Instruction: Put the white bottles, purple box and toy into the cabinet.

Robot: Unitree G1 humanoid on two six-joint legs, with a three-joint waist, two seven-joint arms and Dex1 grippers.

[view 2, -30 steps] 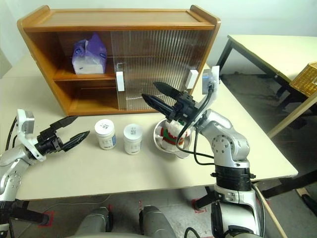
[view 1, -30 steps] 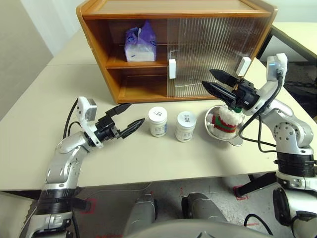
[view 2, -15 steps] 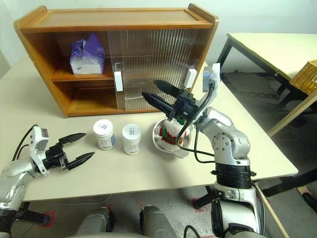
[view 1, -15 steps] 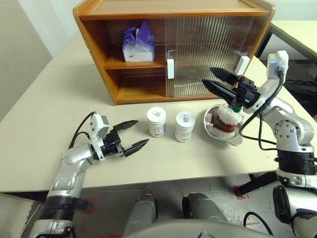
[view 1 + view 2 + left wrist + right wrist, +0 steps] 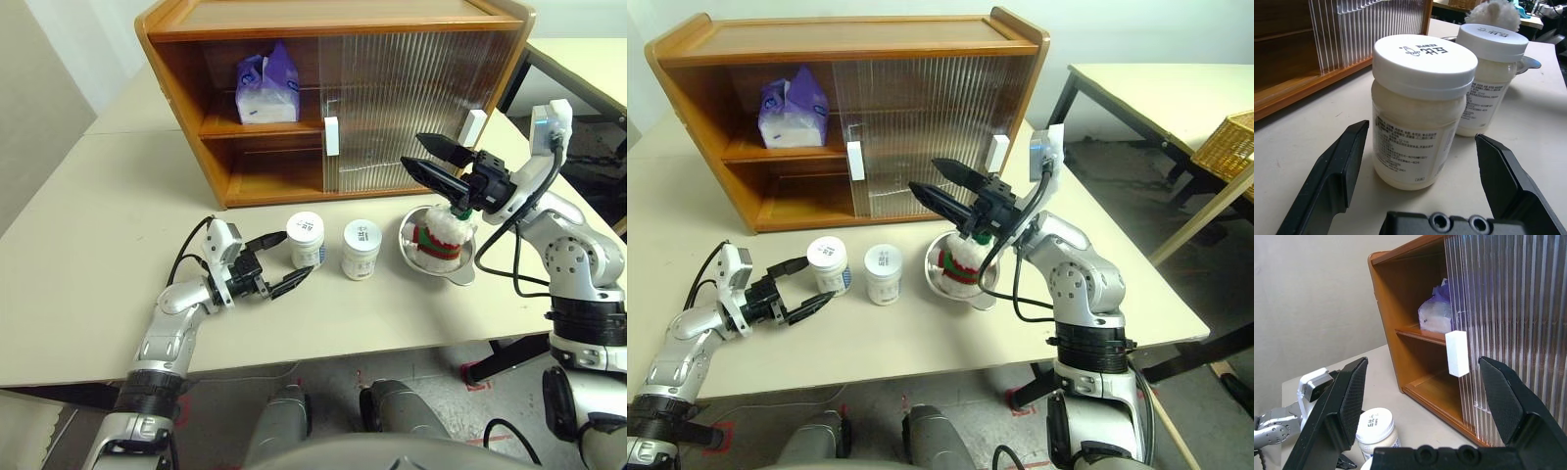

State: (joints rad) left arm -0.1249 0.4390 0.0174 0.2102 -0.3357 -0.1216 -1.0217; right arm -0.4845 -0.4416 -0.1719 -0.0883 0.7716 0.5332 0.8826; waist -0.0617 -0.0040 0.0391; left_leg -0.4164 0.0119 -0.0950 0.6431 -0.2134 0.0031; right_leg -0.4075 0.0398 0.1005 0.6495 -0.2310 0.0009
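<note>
Bright, even light gives soft shadows, the head views bend toward their edges, and the close wrist views stay sharp.

Both robot arms are showing shiny silver shells with round joints and black rings. The left gripper (image 5: pixel 283 262) and the right gripper (image 5: pixel 423 160) are each wearing two black fingers that are pointed like beaks. A small white box is sitting on each wrist. Black cables are looping along both arms. Two little round screw holes are showing on each black gripper base.
</note>
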